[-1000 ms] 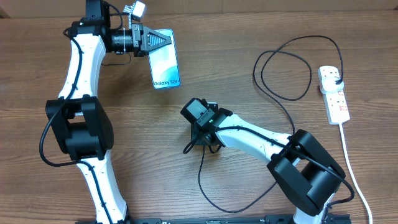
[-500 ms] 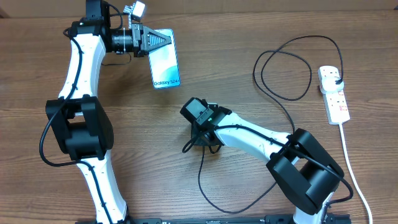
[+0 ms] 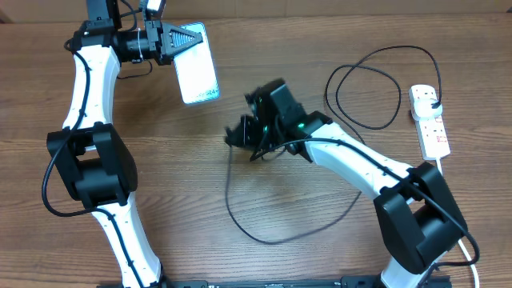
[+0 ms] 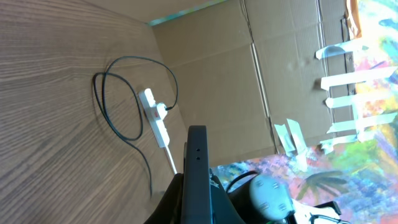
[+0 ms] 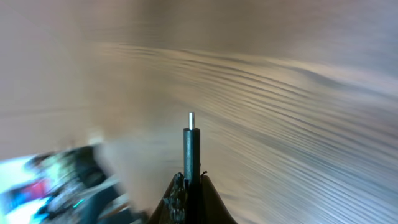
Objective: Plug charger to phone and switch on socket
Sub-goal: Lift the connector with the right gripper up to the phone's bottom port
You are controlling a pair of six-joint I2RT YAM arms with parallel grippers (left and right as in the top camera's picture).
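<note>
Right wrist cam shows you the right hand (image 5: 189, 182) clenched on the charger (image 5: 191, 140) tip; overhead hides that. Left hand (image 3: 186, 42) grips the phone (image 3: 198, 76).

Left arm (image 3: 82, 80), right arm (image 3: 356, 164): white links, black joints, thin black cables, green LED (image 3: 299, 126) on right

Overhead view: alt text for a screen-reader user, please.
Over a wooden table, the left gripper holds a slim light-blue-screened phone and the right gripper holds the end of a thin black cable. The cable loops away to a white power strip at right.
</note>
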